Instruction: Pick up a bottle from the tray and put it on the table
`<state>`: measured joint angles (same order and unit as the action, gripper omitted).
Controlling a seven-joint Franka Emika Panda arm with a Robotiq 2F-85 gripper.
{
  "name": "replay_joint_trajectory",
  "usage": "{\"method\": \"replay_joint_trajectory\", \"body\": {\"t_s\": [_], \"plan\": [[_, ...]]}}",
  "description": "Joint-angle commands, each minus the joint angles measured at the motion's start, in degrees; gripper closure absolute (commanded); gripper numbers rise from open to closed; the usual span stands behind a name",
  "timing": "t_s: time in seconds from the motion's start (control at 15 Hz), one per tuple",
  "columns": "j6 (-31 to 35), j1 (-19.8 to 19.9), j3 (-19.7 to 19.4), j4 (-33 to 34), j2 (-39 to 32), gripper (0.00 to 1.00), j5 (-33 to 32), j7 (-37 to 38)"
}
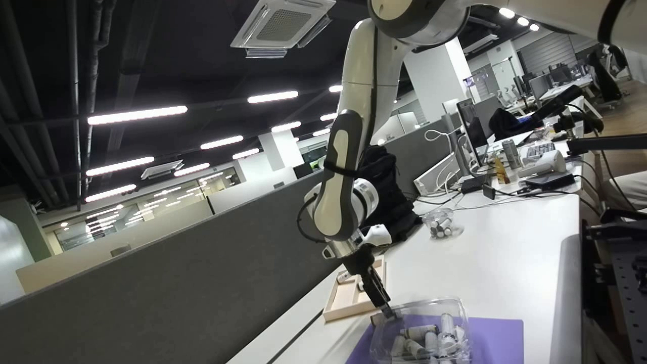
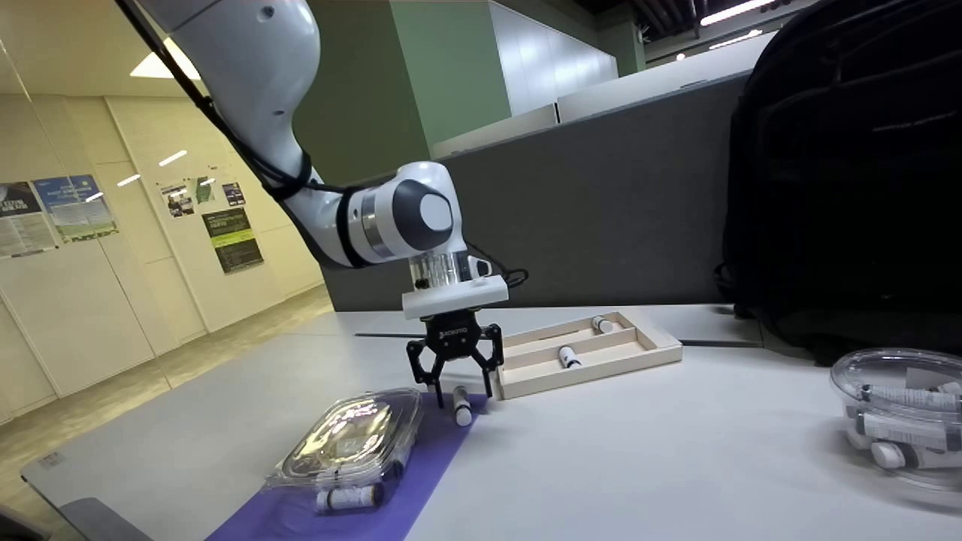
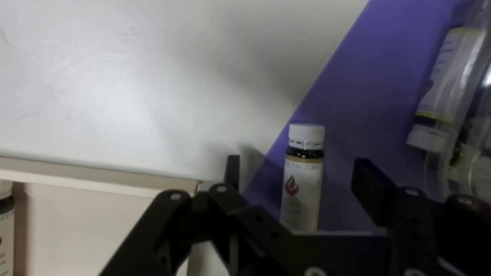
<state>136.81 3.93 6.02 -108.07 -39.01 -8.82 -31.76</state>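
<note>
Now my gripper [image 3: 297, 171], jaws apart, straddles a bottle [image 3: 303, 188].
Wooden tray [image 3: 96, 178] at eight o'clock in the wrist view.

In an exterior view, strip lamps [image 1: 137, 115] burned white against dark ceiling [image 1: 202, 60], beyond long edge of worktop [image 1: 510, 253]. Yellowish glare covered clear container [image 2: 353, 421]. Wrist view was dimmer: pale sheen crossed worktop, soft shadows fell beside gripper [image 3: 296, 165], blurred and near-black. Both exterior views stood tilted, distant detail soft.
</note>
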Motion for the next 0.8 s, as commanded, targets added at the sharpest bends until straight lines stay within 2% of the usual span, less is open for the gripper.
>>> {"method": "replay_joint_trajectory", "body": {"t_s": [0.0, 0.2, 0.4, 0.73], "plan": [[0.54, 0.03, 0.05, -1.60, 2.66, 0.00, -0.93, -0.10], [1.21, 0.80, 0.79, -3.04, 5.17, 0.00, 0.63, -0.03], [-2.25, 1.86, 1.01, -2.39, 6.75, 0.00, 2.45, -0.60], [2.15, 3.36, -0.19, -4.36, 9.14, 0.00, 5.24, 1.15]]}}
